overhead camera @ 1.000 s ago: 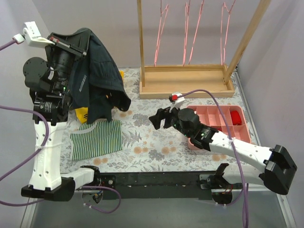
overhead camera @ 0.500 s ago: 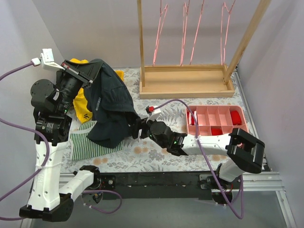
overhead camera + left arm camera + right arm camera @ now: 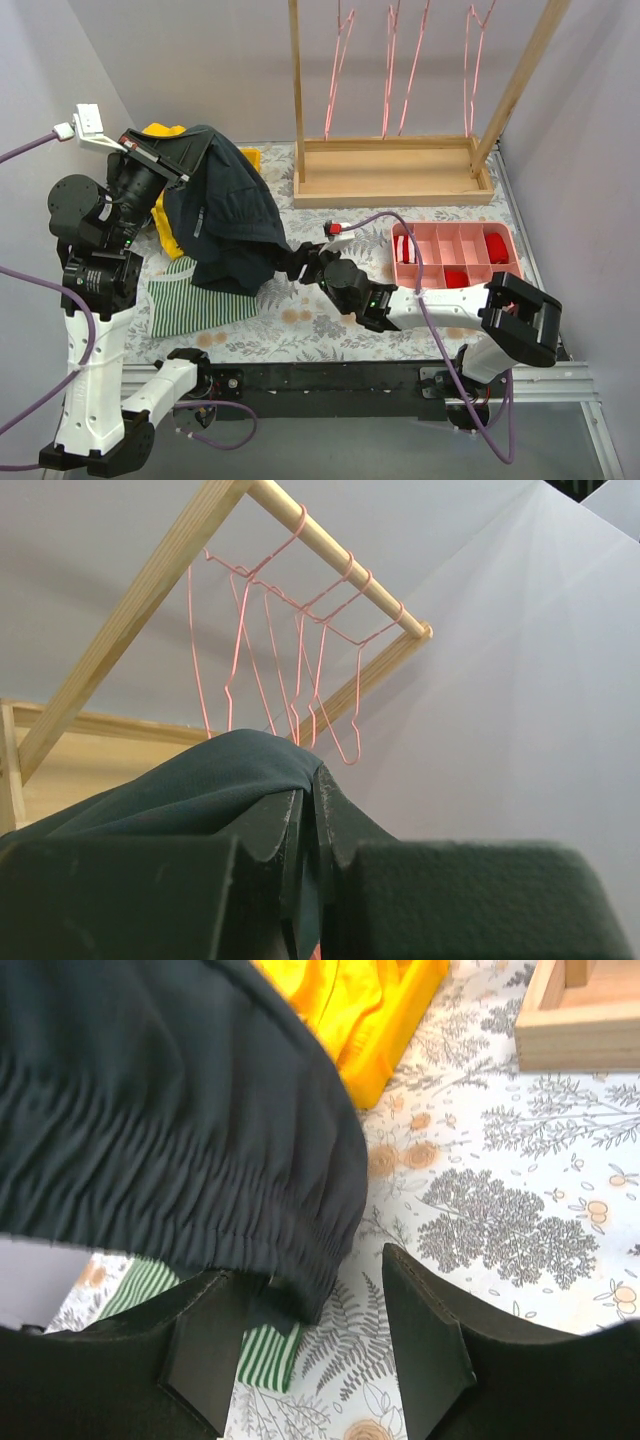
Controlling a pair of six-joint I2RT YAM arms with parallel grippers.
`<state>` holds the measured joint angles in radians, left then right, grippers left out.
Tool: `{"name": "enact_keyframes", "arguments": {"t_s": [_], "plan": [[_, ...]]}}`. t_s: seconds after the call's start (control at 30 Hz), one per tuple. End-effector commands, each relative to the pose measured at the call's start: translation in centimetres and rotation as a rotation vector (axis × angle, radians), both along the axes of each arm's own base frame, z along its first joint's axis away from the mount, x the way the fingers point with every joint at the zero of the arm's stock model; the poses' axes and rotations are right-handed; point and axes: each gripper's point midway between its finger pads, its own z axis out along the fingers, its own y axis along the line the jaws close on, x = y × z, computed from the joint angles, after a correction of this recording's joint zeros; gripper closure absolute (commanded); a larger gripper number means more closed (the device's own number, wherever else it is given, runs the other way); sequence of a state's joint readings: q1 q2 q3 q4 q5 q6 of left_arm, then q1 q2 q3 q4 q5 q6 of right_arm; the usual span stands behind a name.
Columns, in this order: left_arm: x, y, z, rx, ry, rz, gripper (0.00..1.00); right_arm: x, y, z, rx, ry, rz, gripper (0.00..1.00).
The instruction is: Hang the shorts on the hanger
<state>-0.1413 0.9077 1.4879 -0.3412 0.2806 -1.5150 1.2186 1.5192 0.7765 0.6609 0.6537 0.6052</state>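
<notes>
Left fingers (image 3: 262,828) pinch shorts (image 3: 226,214); right fingers (image 3: 422,1332) spread (pink tray (image 3: 455,227) holds red items (image 3: 497,243)).

dk shorts (image 3: 225,215) aloft, pink hanger (image 3: 340,70) on rack (image 3: 297,100)

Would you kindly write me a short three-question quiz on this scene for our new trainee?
1. True or false: the left pincer is shut on the dark navy fabric shorts.
2. The right pincer is: A) open at the shorts' elastic edge; B) shut tight and empty; C) out of every view.
3. Fill in: the thin pink wire hangers hang from the wooden ____.
Key: 1 true; 2 A; 3 rack.
</notes>
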Motion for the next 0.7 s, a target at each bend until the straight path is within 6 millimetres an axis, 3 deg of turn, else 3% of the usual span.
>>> {"name": "enact_keyframes", "arguments": {"t_s": [0.0, 0.17, 0.43, 0.5, 0.57, 0.6, 0.63, 0.67], "plan": [[-1.5, -0.4, 2.1, -0.001, -0.058, -0.033, 1.0, 1.0, -0.3, 3.0, 0.096, -0.045, -0.061, 0.37], [-1.5, -0.5, 2.0, -0.001, -0.054, -0.043, 1.0, 0.8, 1.1, 2.6, 0.102, -0.026, -0.026, 0.42], [-1.5, -0.7, 1.6, -0.006, -0.041, -0.056, 1.0, 0.5, 3.6, 0.4, 0.11, 0.028, 0.023, 0.44], [-1.6, -0.7, 1.7, -0.006, -0.044, -0.058, 1.0, 0.9, 3.4, 0.4, 0.106, 0.023, -0.001, 0.44], [-1.7, -0.5, 1.9, -0.007, -0.042, -0.043, 1.0, 1.3, 2.5, 0.7, 0.087, 0.011, -0.039, 0.56], [-1.6, -0.3, 1.9, -0.005, -0.039, -0.03, 1.0, 1.4, 1.7, 1.7, 0.083, 0.0, -0.058, 0.66], [-1.6, -0.1, 2.2, -0.001, -0.044, -0.014, 1.0, 1.4, 0.9, 2.1, 0.066, 0.002, -0.082, 0.91], [-1.3, 0.4, 1.9, -0.002, -0.027, 0.017, 1.0, 1.8, -1.1, 1.0, -0.029, 0.019, -0.148, 0.98]]}}
